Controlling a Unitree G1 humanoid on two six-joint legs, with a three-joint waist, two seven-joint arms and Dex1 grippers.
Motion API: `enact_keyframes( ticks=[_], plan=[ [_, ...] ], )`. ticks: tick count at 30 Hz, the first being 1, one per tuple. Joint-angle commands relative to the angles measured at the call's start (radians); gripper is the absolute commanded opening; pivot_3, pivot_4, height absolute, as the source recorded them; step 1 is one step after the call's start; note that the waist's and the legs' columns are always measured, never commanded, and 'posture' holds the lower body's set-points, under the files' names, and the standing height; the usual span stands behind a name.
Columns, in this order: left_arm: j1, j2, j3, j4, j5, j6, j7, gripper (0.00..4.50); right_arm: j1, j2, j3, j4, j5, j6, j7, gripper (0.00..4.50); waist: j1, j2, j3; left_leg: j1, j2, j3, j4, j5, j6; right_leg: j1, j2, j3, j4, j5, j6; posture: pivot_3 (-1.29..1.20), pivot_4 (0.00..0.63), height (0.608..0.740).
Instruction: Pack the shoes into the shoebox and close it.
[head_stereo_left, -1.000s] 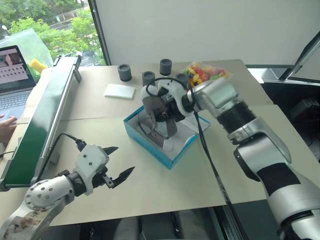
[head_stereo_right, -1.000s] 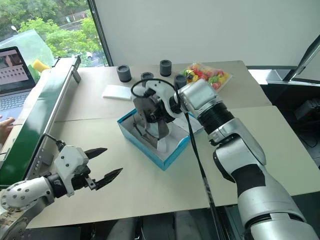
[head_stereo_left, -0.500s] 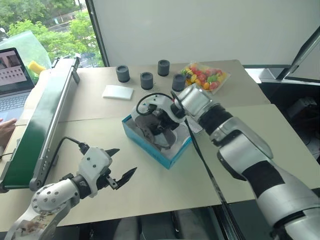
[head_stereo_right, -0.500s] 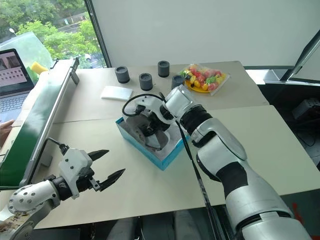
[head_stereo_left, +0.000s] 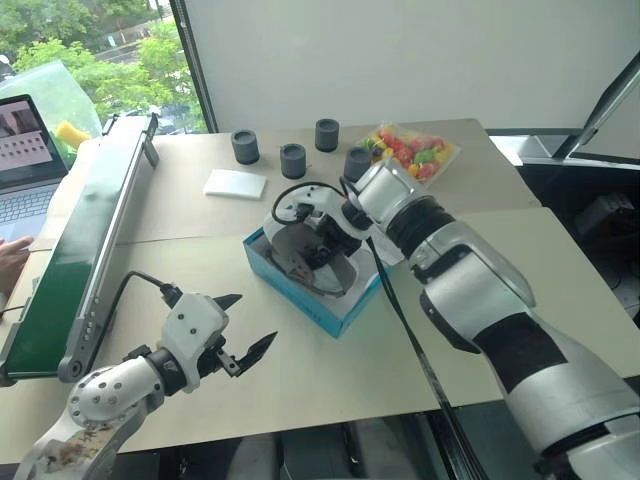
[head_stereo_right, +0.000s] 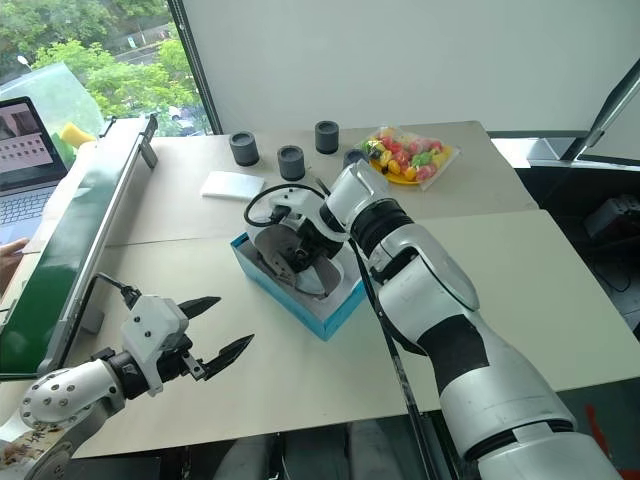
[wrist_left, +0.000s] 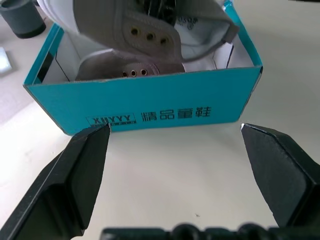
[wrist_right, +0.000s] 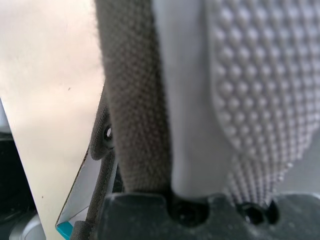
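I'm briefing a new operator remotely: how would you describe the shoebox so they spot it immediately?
Start at the beige table and go to its middle, in front of the row of dark grey cylinders. There sits the shoebox, an open rectangular carton with a grey shoe being lowered in by the right gripper. It alone is bright turquoise outside and white inside, with printed lettering on its side.

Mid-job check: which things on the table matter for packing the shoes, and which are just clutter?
Part of the job:
- shoebox, lid open
- shoe in the box
- second shoe, held by the right pincer over the box
- left pincer, open, empty

Lying about:
- four dark cups
- white pad
- bag of colourful sweets
- laptop
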Motion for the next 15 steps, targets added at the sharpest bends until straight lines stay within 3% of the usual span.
enact_keyframes(
  ticks=[1,5,9,15],
  plan=[
    [-0.01,-0.003,-0.006,-0.019,0.011,-0.008,0.006,4.48,0.051,0.037,0.0,0.026,-0.047,-0.045,-0.022,0.57,-0.001,0.0,0.0,0.0,0.0,0.0,0.0,0.0,0.0,0.0,0.0,0.0,0.0,0.0,0.0,0.0,0.15,0.731],
    [-0.009,0.005,-0.022,-0.017,0.033,-0.012,0.007,4.48,0.077,0.075,-0.009,0.09,-0.087,-0.099,-0.08,0.57,-0.002,-0.001,-0.002,0.004,0.0,0.0,0.0,0.0,0.0,0.003,0.0,0.0,0.001,0.0,0.0,0.0,0.15,0.731],
    [-0.007,0.001,-0.026,-0.021,0.043,-0.012,0.008,4.48,0.078,0.092,-0.033,0.141,-0.121,-0.156,-0.128,0.57,-0.004,-0.002,-0.002,0.019,0.0,0.001,0.0,0.0,-0.001,0.017,0.001,0.0,0.001,-0.002,-0.001,0.0,0.15,0.731],
    [-0.007,-0.007,-0.035,-0.035,0.052,-0.003,0.017,4.48,0.109,0.091,-0.034,0.203,-0.194,-0.266,-0.322,0.57,-0.004,-0.002,-0.006,0.031,0.001,0.001,0.0,0.0,-0.001,0.028,0.002,0.0,0.001,-0.008,0.005,0.0,0.15,0.731]
  ],
)
